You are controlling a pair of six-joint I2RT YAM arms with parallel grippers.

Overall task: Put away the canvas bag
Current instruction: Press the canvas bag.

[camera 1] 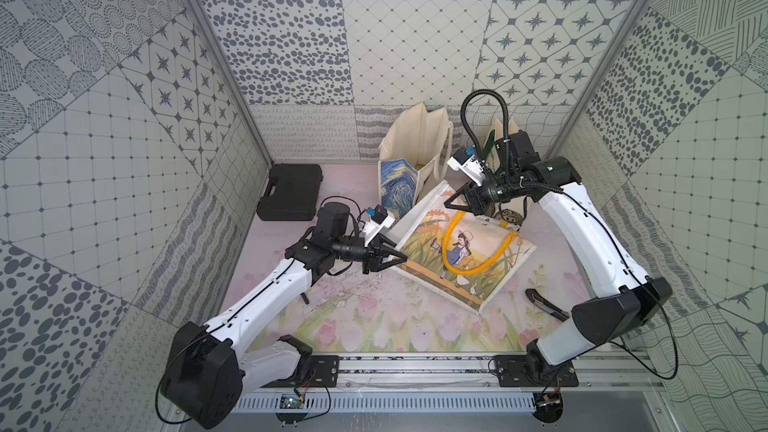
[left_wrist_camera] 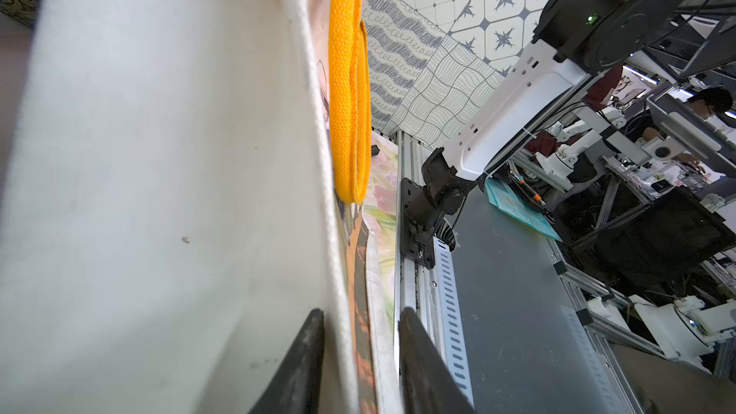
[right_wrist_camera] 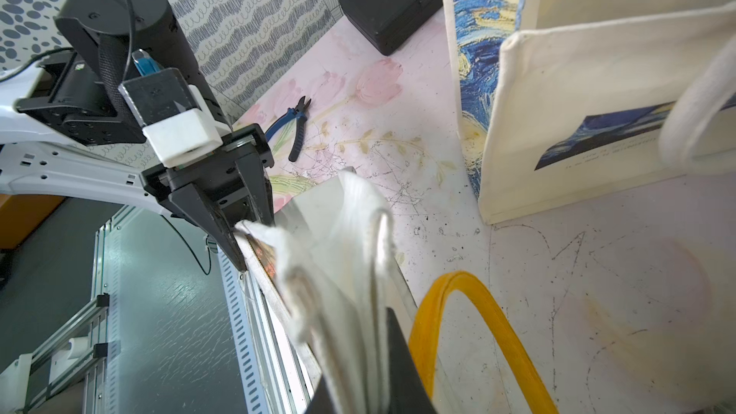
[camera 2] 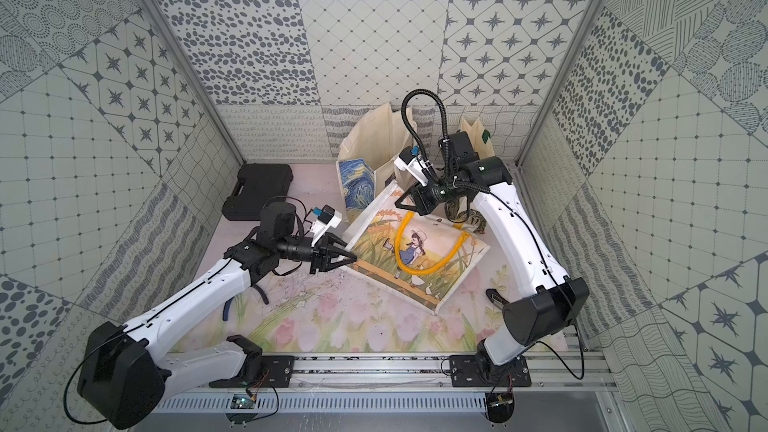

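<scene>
Floral table mat (camera 1: 374,326) is spread over the cell floor, printed with pink tulips.

Canvas bag (camera 1: 498,263), printed with a girl in a grain field, is found at mid-table, slightly right of centre. It is folded flat, picture side up, and turned cornerwise. Its long edge on the left-arm side is raised off the mat; the opposite edge is rested on the mat. Yellow handles (camera 1: 445,243) are draped in a loop over the picture.

An upright cream tote (camera 1: 401,189) with a blue swirled-sky print is stood open just behind the bag, near the back wall. The canvas bag is outside it, with its far corner close to the tote's foot. A second cream bag (camera 1: 500,128) is partly hidden behind the right arm. A black case (camera 1: 291,191) is laid closed in the far left corner, well apart from the bags.

Left gripper (camera 1: 401,258) is set at the bag's near-left corner. In the left wrist view the jaws are parted a little and the bag's rim is straddled. A sliver of gap is noted beside one finger (left_wrist_camera: 418,360), so no firm grip is recorded.

Right gripper (camera 1: 451,202) is clamped on gathered cloth at the bag's far corner, and that corner is held up by it.

Blue-handled pliers (right_wrist_camera: 296,125) are laid on the mat under the left arm, apart from the bag.
</scene>
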